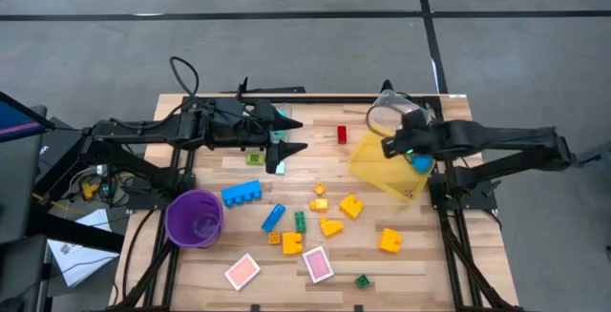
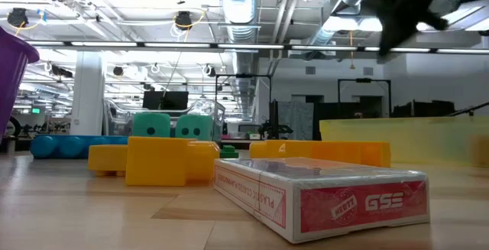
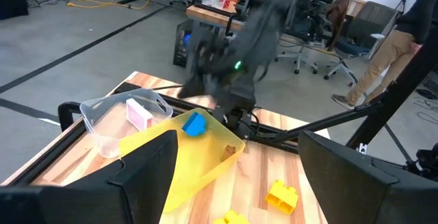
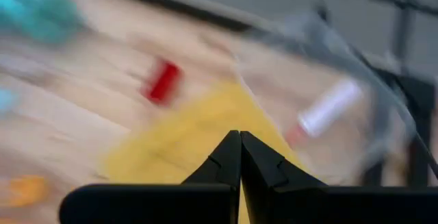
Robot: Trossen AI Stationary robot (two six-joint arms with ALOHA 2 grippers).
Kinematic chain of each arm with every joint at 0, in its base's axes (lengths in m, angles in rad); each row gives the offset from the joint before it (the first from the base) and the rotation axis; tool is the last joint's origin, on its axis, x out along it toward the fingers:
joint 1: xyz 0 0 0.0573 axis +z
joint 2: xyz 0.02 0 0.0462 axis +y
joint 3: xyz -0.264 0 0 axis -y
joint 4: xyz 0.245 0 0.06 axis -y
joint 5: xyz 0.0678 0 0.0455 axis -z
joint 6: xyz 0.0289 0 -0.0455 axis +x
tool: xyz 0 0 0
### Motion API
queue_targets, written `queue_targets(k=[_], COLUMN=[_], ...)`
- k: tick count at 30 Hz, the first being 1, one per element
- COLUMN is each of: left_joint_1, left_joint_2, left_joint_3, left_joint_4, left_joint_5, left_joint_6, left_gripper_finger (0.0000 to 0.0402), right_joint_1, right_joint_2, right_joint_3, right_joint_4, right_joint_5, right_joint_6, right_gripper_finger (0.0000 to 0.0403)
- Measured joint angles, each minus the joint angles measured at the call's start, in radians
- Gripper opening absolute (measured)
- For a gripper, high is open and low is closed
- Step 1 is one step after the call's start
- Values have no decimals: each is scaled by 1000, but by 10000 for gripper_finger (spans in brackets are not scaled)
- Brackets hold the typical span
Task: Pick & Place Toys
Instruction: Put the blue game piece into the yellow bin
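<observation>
Surroundings: purple cup (image 1: 195, 218) at desk's (image 1: 410, 264) front-left; yellow bin (image 1: 377, 162) tilted at back-right w/ clear tub (image 1: 387, 114) just behind it.
In the way: right arm hangs over bin, its pincer (image 1: 389, 146) above the bin's inner edge. Left arm over desk's back-left.
Left pincer (image 1: 292, 135): fingers apart, nothing between them; small green brick (image 1: 255, 158) + cyan piece (image 1: 281, 166) on the desk under/just beside the tips.
Right pincer: fingers together, tips meeting (image 4: 239, 136), nothing held.
Toys, middle: blue bricks (image 1: 242, 193), green brick (image 1: 300, 221), yellow and orange bricks (image 1: 350, 206) scattered mid-desk, well apart from both pincers.
Toys, front: two pink cards (image 1: 317, 263) near the front edge; tiny green brick (image 1: 363, 280) beside them.
Toys, back: red brick (image 1: 342, 135) on desk between the pincers, near bin.
In bin: blue brick (image 3: 195, 124) at its wall.
In tub: pink-white item (image 3: 139, 113), kind unclear.
Hard to see: right wrist view smeared; low view blocked by a boxed card deck (image 2: 325, 195) up close, two cyan dice (image 2: 173, 125) peeking behind yellow bricks.
</observation>
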Motion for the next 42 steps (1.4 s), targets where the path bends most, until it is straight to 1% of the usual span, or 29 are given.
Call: queue_targets(k=[4, 7, 9, 12, 15, 19, 23, 25, 27, 32, 37, 42], left_joint_1=[0, 0, 0, 0, 0, -6, -7, -6, -7, -31, -39, -46], left_joint_2=[0, 0, 0, 0, 0, 0, 0, 0, 0, 0, 28, 93], left_joint_3=[0, 0, 0, 0, 0, 0, 0, 0, 0, 0, -2, -1], left_joint_4=[0, 5, 9, 8, 1, 1, 2, -5, -36, -201, -347, -365], left_joint_5=[-62, -86, -87, -88, -93, -94, -118, -121, -113, -84, -84, -86], left_joint_6=[0, 0, 0, 0, 0, 4, 7, -13, -53, -171, -351, -444], left_gripper_finger=[296, 296, 296, 296, 296, 296, 296, 296, 299, 307, 305, 301], right_joint_1=[24, 33, 33, 33, 34, 50, 66, 70, 70, 70, 68, 68], right_joint_2=[-116, -194, -239, -287, -311, -340, -353, -351, -351, -353, -352, -353], right_joint_3=[56, 70, 70, 70, 70, 69, 69, 69, 69, 69, 69, 69], right_joint_4=[170, 297, 370, 439, 468, 472, 471, 477, 480, 484, 494, 548], right_joint_5=[33, 51, 52, 51, 46, 36, 36, 36, 36, 25, 25, 25], right_joint_6=[-202, -275, -306, -339, -341, -342, -336, -333, -334, -333, -334, -358], right_gripper_finger=[0, 6, 21, 56, 102, 170, 235, 259, 275, 287, 287, 286])
